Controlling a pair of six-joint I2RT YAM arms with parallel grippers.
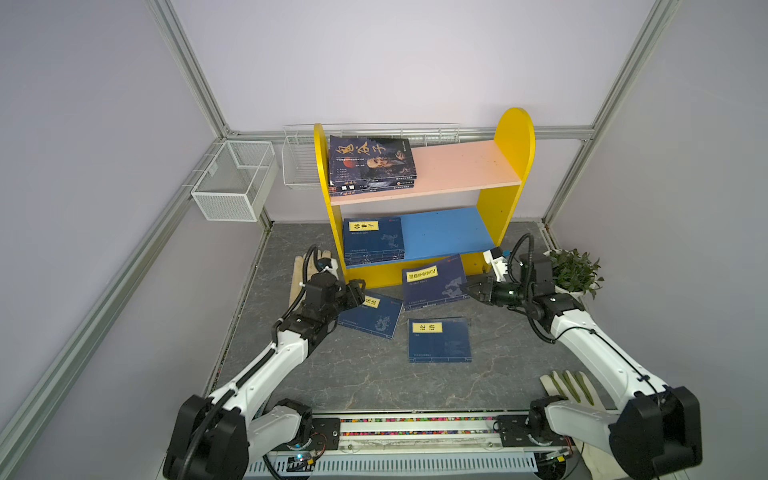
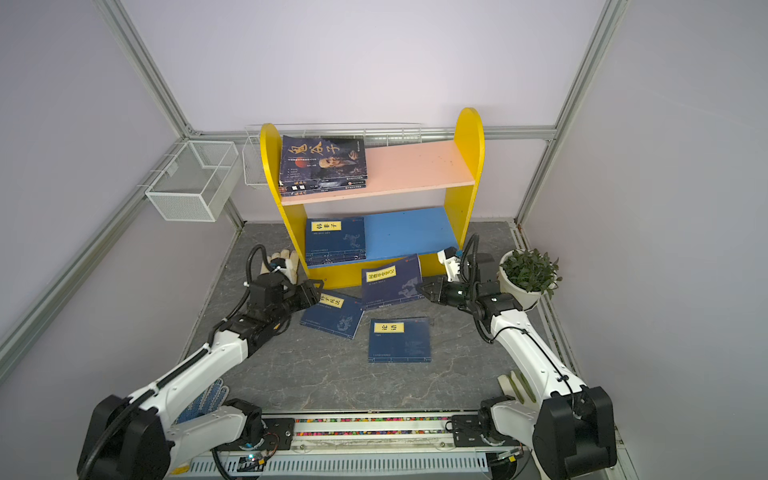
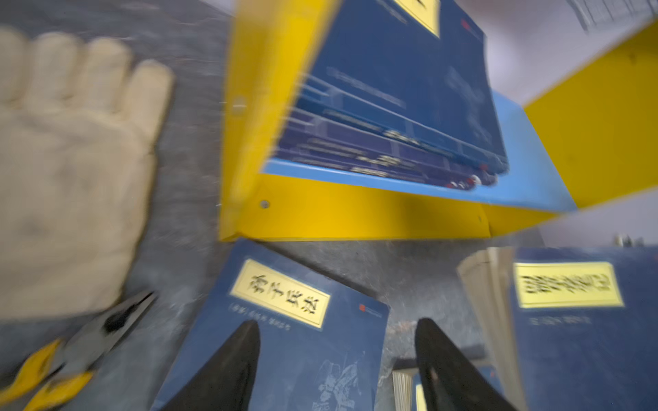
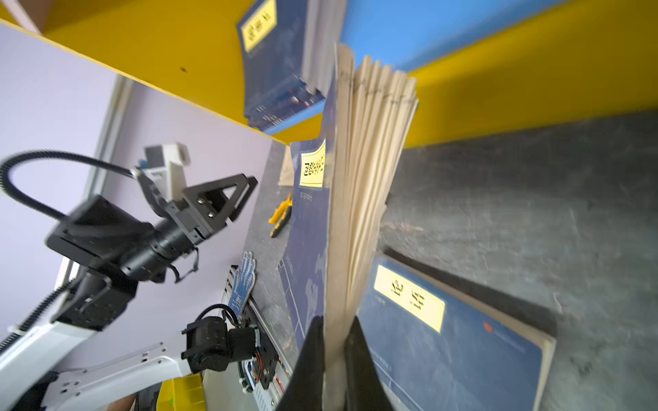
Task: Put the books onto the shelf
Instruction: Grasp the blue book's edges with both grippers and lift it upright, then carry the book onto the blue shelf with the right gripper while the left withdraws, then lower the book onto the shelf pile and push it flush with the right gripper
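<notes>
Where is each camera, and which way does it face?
Top views: high behind the robot, facing the shelf; left arm, right arm show.
Left wrist: above the open left tool, facing a flat book.
Right wrist: behind the right tool, shut on a tilted book; left arm shows.
Wrist views share that tilted book.

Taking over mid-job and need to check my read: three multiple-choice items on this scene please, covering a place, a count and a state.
1. Where do the glossy paperbacks lie? A) pink upper board B) blue lower board C) wire basket
2. How many navy books are not yet on the shelf? A) one B) three C) six
3. What is the right gripper doing? A) hanging open B) shut on a navy book's pages C) shut on a glove

1 A: stacked at its left end. 2 B: one by the left gripper, one in the right gripper, one flat in front. 3 B: jaws clamp fanned pages.
</notes>
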